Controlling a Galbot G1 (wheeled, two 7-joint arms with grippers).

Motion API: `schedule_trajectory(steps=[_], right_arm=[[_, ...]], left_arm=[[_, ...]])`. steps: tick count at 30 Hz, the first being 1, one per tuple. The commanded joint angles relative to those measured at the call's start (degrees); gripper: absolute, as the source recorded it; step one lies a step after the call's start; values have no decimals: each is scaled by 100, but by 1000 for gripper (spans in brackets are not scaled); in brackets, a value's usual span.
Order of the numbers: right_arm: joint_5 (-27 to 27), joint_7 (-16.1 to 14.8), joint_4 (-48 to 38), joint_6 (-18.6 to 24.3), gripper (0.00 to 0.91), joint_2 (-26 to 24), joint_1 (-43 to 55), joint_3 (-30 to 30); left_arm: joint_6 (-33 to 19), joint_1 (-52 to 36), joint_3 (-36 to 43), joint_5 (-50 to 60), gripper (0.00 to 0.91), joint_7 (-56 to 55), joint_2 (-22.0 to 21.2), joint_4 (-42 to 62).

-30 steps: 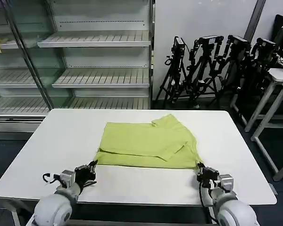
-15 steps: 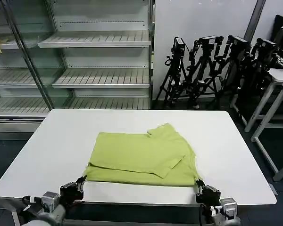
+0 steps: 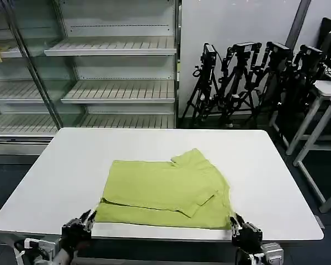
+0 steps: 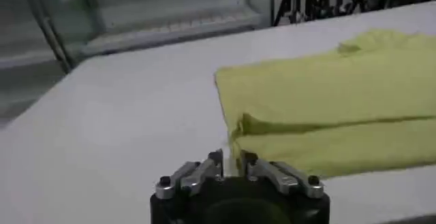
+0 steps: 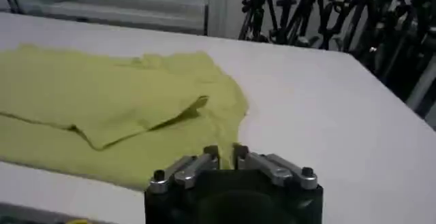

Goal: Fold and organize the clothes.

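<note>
Both grippers, L [image 3: 88,219] & R [image 3: 235,222], fingers pinched on T-shirt [image 3: 165,187] near corners.

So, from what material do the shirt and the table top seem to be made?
The T-shirt looks like soft matte knit, probably cotton: it lies limp, with soft creases at the folded edges. The table top looks like smooth white laminate or coated board, with a faint sheen; the exact material cannot be told.

White table [image 3: 66,165], rounded corners. On it, a folded yellow-green T-shirt [image 3: 160,185], near the front edge.
</note>
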Motion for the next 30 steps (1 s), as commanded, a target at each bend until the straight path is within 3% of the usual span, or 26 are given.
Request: schedule_trajectory(steps=[1,3,9,12,23,30], right_arm=[[467,192,-280,-46,907,-107,1505,-76],[531,319,-824,-241,907,-28,2354,-489],[409,519,-2131,-248,907,208,4202,-1581],[395,549,-2962,-251,907,409,4856,-1895],[514,447,-5148,-244,907,951,5966,-2171],[499,390,-5810,-238,907,1189,6294,-2246]], left_arm=[[-110,-322,-411,-142,907,-21,114,-299],[-220,-697,-255,-130,907,76,142,-140],[-31,-2262,791,-92,907,261,262,1105],[-190,-2882,1217,-93,907,430,330,1720],[7,-4390,1906,-549,907,436,269,3248],[-30,-4890,2142,-564,907,601,212,3952]])
